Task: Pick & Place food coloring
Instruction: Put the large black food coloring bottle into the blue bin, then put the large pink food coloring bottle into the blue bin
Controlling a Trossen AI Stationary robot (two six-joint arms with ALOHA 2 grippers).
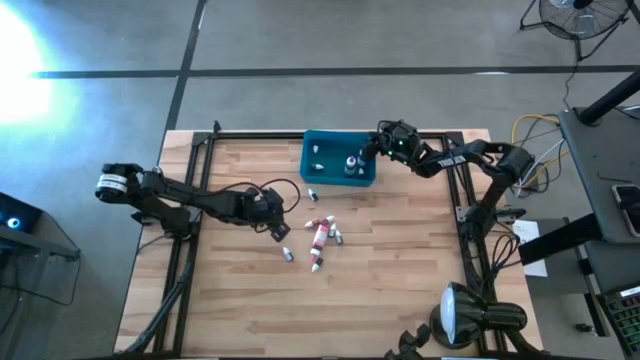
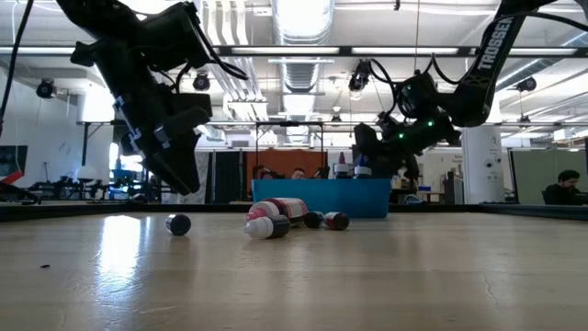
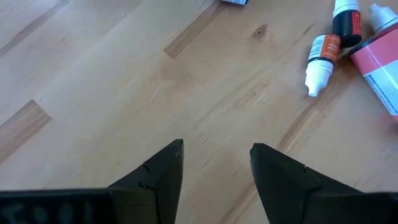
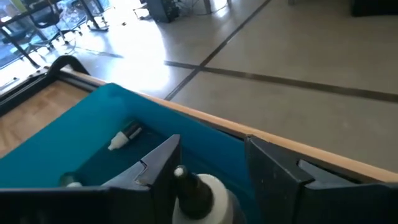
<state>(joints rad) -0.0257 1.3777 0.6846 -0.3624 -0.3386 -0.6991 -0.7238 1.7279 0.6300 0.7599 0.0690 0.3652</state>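
Observation:
The food coloring shows as small white-capped bottles. Several lie in a cluster (image 1: pixel 321 234) at mid-table, one apart (image 1: pixel 287 255), and one near the bin (image 1: pixel 312 193). The teal bin (image 1: pixel 325 175) stands at the far edge with bottles lying inside (image 4: pixel 124 137). My right gripper (image 4: pixel 211 149) hangs open over the bin's right part, and a dark-necked, white-capped bottle (image 4: pixel 194 188) shows between its fingers, close to one of them. My left gripper (image 3: pixel 216 152) is open above bare wood, left of the cluster, with nothing between its fingers. My right gripper comes at the bin slanting down from the table's right. The bottle's cap (image 4: pixel 179 172) sits right beside one finger (image 4: pixel 158 165) with a gap to the other. I cannot tell whether that finger touches it.
An orange-labelled bottle (image 3: pixel 322 57), a dark one (image 3: pixel 346 23) and a bigger pink-red bottle (image 3: pixel 380 62) lie just past my left gripper. A black frame (image 1: pixel 200 150) borders the table. Bare wood (image 1: pixel 250 310) fills the near half.

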